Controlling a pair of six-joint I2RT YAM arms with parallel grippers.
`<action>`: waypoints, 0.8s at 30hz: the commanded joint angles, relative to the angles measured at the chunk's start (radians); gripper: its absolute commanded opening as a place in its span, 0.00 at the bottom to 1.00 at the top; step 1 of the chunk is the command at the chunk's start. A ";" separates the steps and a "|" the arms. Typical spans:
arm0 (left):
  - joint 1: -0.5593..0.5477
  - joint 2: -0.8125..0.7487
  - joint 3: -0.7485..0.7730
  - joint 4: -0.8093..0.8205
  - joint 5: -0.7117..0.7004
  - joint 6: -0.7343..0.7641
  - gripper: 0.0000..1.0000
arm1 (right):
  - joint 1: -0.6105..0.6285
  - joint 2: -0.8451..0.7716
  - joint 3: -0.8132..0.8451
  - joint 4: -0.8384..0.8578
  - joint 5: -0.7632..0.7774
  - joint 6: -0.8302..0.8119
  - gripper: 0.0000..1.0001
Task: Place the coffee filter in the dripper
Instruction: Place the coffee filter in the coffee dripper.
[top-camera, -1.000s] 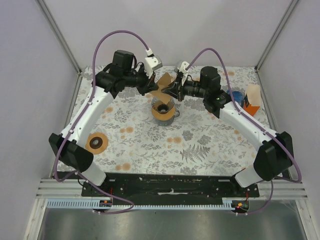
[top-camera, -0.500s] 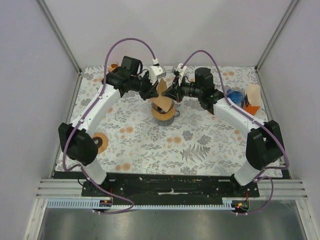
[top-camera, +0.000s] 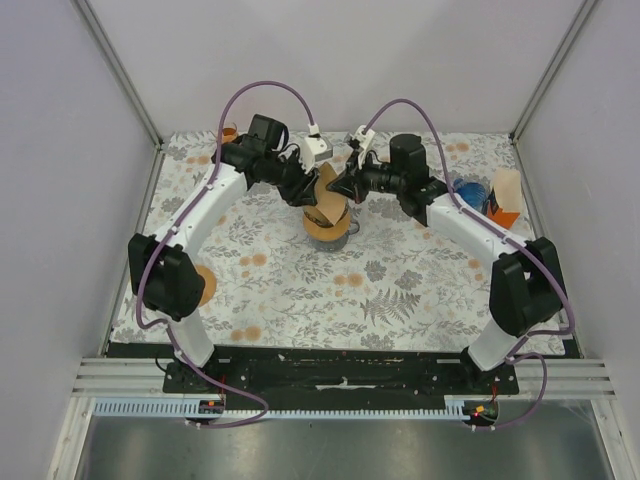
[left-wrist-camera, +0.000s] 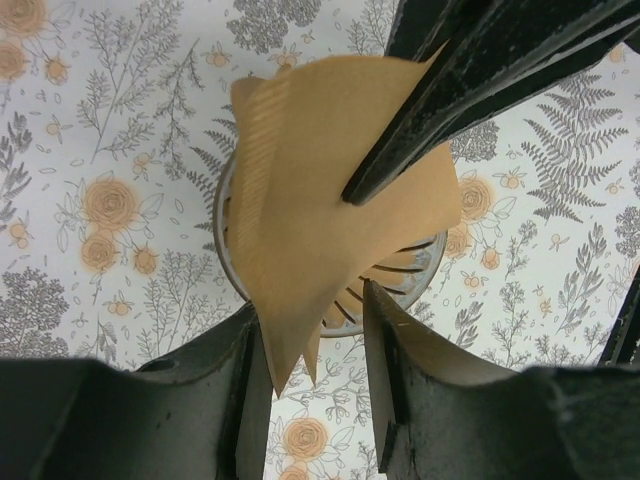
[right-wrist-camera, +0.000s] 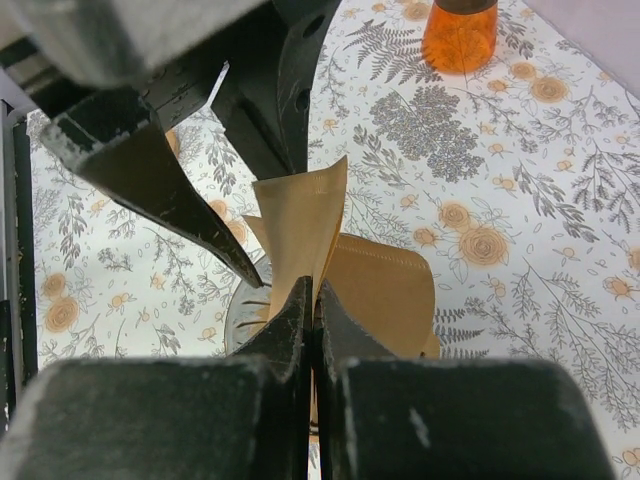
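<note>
right fingers (right-wrist-camera: 290, 330): pinched shut on one edge of coffee filter (right-wrist-camera: 300, 230). left fingers (left-wrist-camera: 400, 380): parted, filter's pointed tip between them, no clamp seen. filter half fanned open, standing on edge, directly over dripper (left-wrist-camera: 400, 280), not seated; contact with rim unclear. pointed end toward left fingers, wide part toward right. only the right arm holding it. probably needs tip steered down into cone, then release. dripper near middle of bench (top-camera: 400, 290). flat floral surface, orange bottle (right-wrist-camera: 460, 30) well apart, white walls on three sides.
</note>
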 joint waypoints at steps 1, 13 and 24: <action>0.018 -0.011 0.063 -0.006 0.050 0.019 0.46 | -0.021 -0.094 0.045 -0.014 0.036 0.009 0.00; 0.021 -0.008 0.112 -0.026 0.023 0.010 0.56 | -0.269 -0.330 0.103 -0.292 0.157 0.018 0.00; 0.020 -0.046 0.105 -0.011 -0.011 -0.076 0.59 | -0.573 0.065 0.844 -1.204 0.894 -0.223 0.00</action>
